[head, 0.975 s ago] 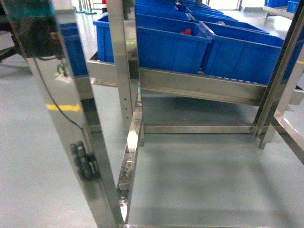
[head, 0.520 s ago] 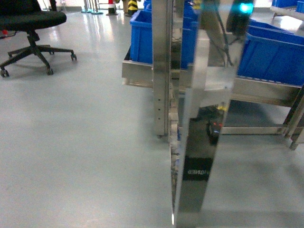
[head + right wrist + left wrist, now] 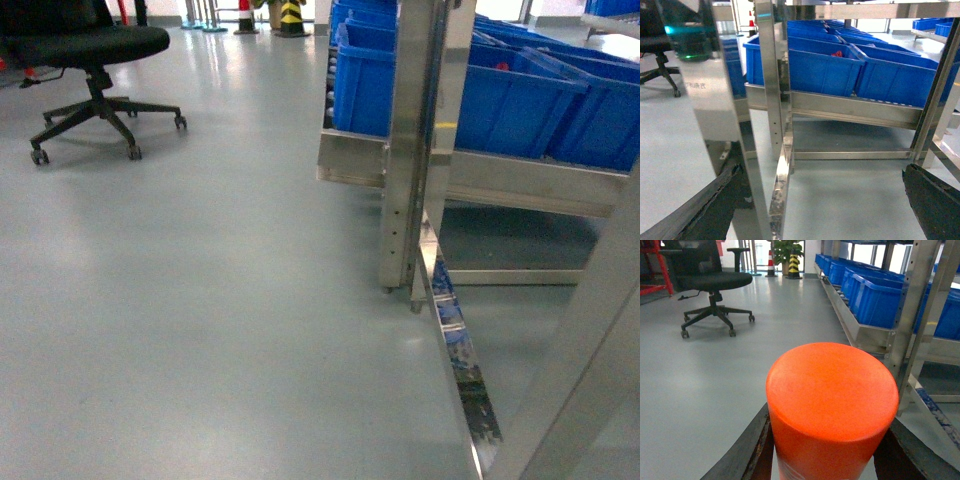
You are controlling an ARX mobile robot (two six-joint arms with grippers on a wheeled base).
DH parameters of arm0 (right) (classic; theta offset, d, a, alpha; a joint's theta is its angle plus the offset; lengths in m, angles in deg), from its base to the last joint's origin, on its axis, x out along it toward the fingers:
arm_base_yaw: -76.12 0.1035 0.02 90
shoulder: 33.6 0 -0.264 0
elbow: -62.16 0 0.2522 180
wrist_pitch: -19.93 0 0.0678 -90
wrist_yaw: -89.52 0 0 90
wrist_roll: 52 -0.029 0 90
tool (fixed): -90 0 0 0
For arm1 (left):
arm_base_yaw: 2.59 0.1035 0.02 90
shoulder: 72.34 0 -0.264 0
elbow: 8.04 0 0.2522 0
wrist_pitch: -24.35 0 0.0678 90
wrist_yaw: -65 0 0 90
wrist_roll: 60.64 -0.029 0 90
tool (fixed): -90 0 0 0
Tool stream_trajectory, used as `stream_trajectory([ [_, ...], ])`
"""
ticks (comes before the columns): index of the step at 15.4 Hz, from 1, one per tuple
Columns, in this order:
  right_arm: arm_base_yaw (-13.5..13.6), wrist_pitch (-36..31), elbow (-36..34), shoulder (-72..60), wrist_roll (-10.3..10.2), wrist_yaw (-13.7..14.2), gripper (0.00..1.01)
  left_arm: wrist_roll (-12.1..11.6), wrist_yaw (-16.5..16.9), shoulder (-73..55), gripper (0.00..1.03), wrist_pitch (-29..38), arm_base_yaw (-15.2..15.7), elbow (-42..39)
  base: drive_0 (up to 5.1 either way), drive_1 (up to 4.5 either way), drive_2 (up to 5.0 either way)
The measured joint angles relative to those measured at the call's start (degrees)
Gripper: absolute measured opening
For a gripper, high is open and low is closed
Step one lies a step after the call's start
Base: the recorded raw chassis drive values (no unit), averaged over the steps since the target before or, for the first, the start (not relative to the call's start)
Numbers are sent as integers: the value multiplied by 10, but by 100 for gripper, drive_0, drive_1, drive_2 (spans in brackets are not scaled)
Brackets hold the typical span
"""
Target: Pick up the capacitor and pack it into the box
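An orange cylinder, the capacitor [image 3: 832, 400], fills the lower middle of the left wrist view. My left gripper [image 3: 832, 457] is shut on it, with a dark finger [image 3: 752, 452] against each side. In the right wrist view my right gripper [image 3: 820, 205] is open, its dark fingers [image 3: 932, 200] wide apart with grey floor and part of a steel rack seen between them. A shiny steel rack post [image 3: 772, 90] stands just ahead of it. The box is out of view in every frame. Neither gripper shows in the head view.
A steel rack [image 3: 410, 150] holds rows of blue bins [image 3: 470, 100] at the right of the head view, with a low rail [image 3: 460, 360] running along the floor. A black office chair [image 3: 90, 60] stands at the far left on grey floor. Traffic cones [image 3: 290, 15] stand at the back.
The head view has swung left: the rack and blue bins have slid to the right of the frame, and the office chair and bare floor have come into view.
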Motion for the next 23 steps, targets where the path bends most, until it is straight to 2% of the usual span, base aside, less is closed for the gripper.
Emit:
stream_trajectory([
  [23,0,0,0,0,0,0,98,0,-2,0,44,0,0,0,-497,239,239],
])
